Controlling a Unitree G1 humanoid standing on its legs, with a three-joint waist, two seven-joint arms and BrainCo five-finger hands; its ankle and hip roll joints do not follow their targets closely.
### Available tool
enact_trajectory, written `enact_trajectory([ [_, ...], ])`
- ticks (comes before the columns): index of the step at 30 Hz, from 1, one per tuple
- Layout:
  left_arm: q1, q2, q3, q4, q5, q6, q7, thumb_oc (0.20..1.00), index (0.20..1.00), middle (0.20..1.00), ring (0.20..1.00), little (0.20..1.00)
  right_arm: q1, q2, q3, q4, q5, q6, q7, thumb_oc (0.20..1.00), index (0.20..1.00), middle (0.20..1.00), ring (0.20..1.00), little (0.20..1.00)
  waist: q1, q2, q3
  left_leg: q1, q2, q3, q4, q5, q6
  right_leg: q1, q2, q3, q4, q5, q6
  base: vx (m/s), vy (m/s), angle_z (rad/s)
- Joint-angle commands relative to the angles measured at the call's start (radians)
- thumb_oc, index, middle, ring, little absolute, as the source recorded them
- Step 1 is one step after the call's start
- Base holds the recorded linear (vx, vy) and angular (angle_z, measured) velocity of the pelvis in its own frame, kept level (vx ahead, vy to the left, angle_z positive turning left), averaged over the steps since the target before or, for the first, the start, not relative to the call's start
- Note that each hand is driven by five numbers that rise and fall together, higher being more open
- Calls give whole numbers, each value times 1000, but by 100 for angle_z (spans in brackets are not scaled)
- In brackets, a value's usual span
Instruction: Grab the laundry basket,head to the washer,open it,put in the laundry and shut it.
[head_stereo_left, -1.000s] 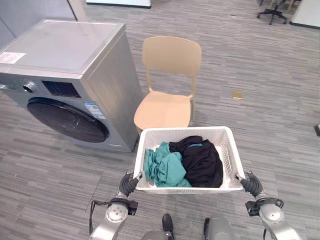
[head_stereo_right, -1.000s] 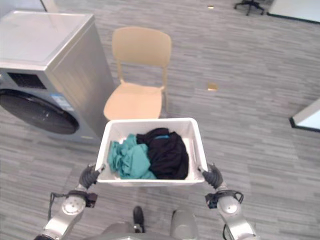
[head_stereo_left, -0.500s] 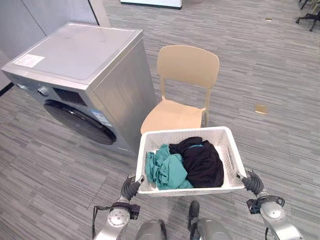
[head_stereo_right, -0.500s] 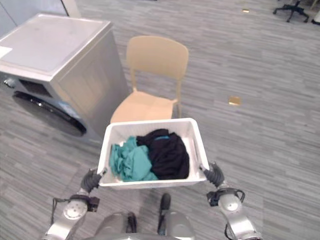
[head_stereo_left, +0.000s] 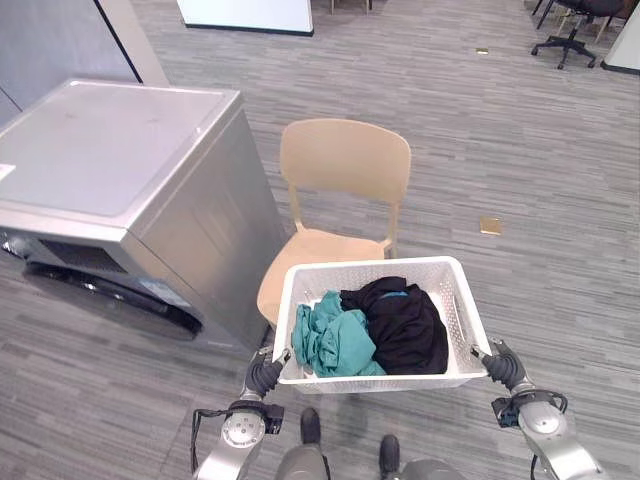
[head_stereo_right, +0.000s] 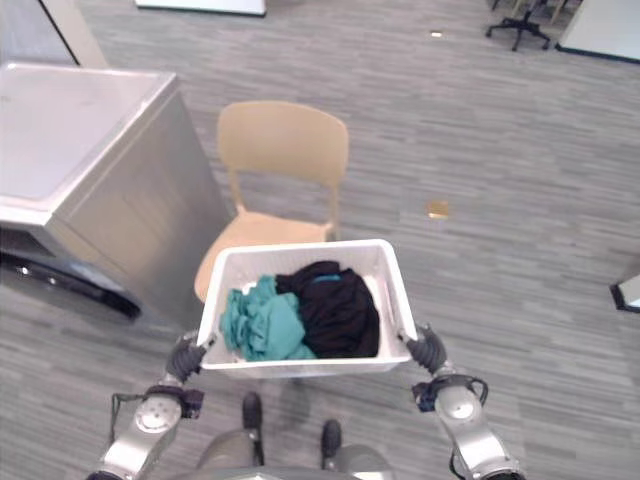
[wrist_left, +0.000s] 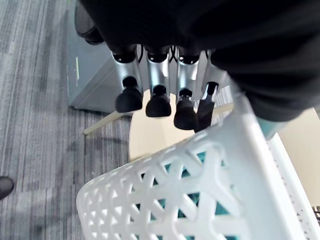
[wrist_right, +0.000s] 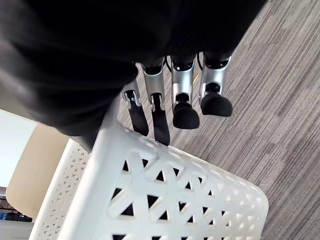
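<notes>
**Ana:** Where is the white plastic laundry basket with little holes (head_stereo_left: 452, 313) now?

**Ben:** In the lower middle of the head picture, up off the grey floor (head_stereo_left: 560, 200). The left hand (head_stereo_left: 263, 375) holds its left rim, and the right hand (head_stereo_left: 503, 367) holds its right rim. In the wrist pictures the fingers (wrist_left: 159, 97) of each hand curl around the rim.

**Ana:** What is in it?

**Ben:** A crumpled teal cloth (head_stereo_left: 327, 337) on the left, and a black cloth (head_stereo_left: 402, 325) touching it on the right.

**Ana:** How should it carry the basket?

**Ben:** I think it should keep the basket level and lower it onto the tan plastic chair (head_stereo_left: 340, 205) just behind it. The silver washing machine (head_stereo_left: 120, 200) stands at the left, with its door (head_stereo_left: 110, 295) closed.
</notes>
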Motion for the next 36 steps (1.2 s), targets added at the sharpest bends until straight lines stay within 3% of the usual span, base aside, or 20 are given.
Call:
enact_trajectory([
  [1, -29, 30, 66, -100, -72, -95, 21, 200, 200, 200, 200, 200, -64, 33, 8, -95, 41, -104, 25, 200, 200, 200, 200, 200, 35, -59, -67, -48, -37, 24, 125, -131, 4, 4, -161, -7, 131, -113, 137, 69, 137, -15],
  [7, -46, 47, 79, -92, -69, -97, 34, 200, 200, 200, 200, 200, -108, 55, 35, -75, 27, -108, 18, 200, 200, 200, 200, 200, 37, -47, -51, -24, -58, 64, 130, -172, 47, -127, -175, 42, 284, -60, 156, 76, 177, -35],
  [8, -54, 47, 78, -78, -59, -98, 32, 200, 200, 200, 200, 200, -122, 61, 49, -58, 22, -109, 18, 200, 200, 200, 200, 200, 31, -42, -49, -7, -69, 62, 120, -179, 53, -162, -151, 43, 270, -62, 149, 54, 59, -29],
  [15, -94, 30, 54, -6, -25, -105, 60, 200, 200, 200, 200, 200, -167, 88, 99, 14, 17, -111, -7, 200, 200, 200, 200, 200, 24, -42, -54, 9, -93, 53, 89, -179, 53, -137, -112, 43, 151, -68, 135, 65, 8, -6],
  [22, -225, -13, -6, 151, -24, -104, 127, 200, 200, 200, 200, 200, -272, 124, 201, 121, 19, -98, -36, 200, 200, 200, 200, 200, 33, -38, -44, -43, -86, 37, 15, -127, 39, -167, -100, 1, 52, -33, 126, -77, -20, 1],
  [32, -619, -22, -115, 450, -21, -122, 260, 200, 200, 200, 200, 200, -600, 192, 343, 318, 122, -120, -89, 200, 200, 200, 200, 200, 35, -46, 62, -261, -83, 18, 17, -61, 21, -381, -96, 4, 79, 2, 117, -130, 33, 2],
  [33, -619, -22, -115, 450, -21, -122, 260, 235, 235, 235, 235, 235, -600, 192, 343, 318, 122, -120, -89, 200, 200, 200, 200, 200, 35, -46, 62, -261, -83, 18, 17, -61, 21, -381, -96, 4, 79, 2, 117, -35, 35, -3],
  [34, -666, -22, -126, 501, -27, -121, 274, 470, 470, 470, 470, 470, -649, 204, 362, 354, 132, -121, -100, 200, 200, 200, 200, 200, 38, -51, 75, -285, -83, 18, 29, -59, 20, -402, -103, 4, 84, 8, 116, -9, 33, 1],
  [35, -697, -18, -133, 521, -30, -121, 284, 511, 511, 511, 511, 511, -671, 211, 372, 369, 139, -121, -105, 200, 200, 200, 200, 200, 38, -53, 82, -293, -85, 17, 35, -58, 19, -409, -104, 7, 86, 10, 117, -5, 54, 1],
  [36, -723, -16, -134, 542, -35, -122, 289, 1000, 1000, 1000, 1000, 1000, -694, 219, 381, 385, 147, -122, -110, 200, 200, 200, 200, 200, 39, -54, 89, -299, -84, 18, 39, -57, 18, -413, -106, 8, 86, 12, 116, 6, 32, 1],
])
